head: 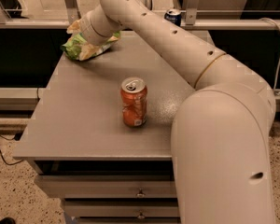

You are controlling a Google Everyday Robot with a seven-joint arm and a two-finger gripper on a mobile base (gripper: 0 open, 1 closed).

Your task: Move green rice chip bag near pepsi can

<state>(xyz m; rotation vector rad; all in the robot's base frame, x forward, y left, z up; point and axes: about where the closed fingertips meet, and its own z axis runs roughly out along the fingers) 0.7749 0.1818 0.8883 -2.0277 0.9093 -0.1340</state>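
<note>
The green rice chip bag [76,50] lies crinkled at the far left corner of the grey table [84,125]. My gripper [87,40] is at the end of the long cream arm and sits right on top of the bag, covering its upper part. The pepsi can [173,16], dark blue with a silver top, stands at the table's back edge to the right of the arm, partly hidden behind it. It is well apart from the bag.
An orange can [134,101] stands upright in the middle of the table. The arm's big elbow [224,139] fills the right foreground. Drawers [140,192] sit below the table front. A rail runs behind the table.
</note>
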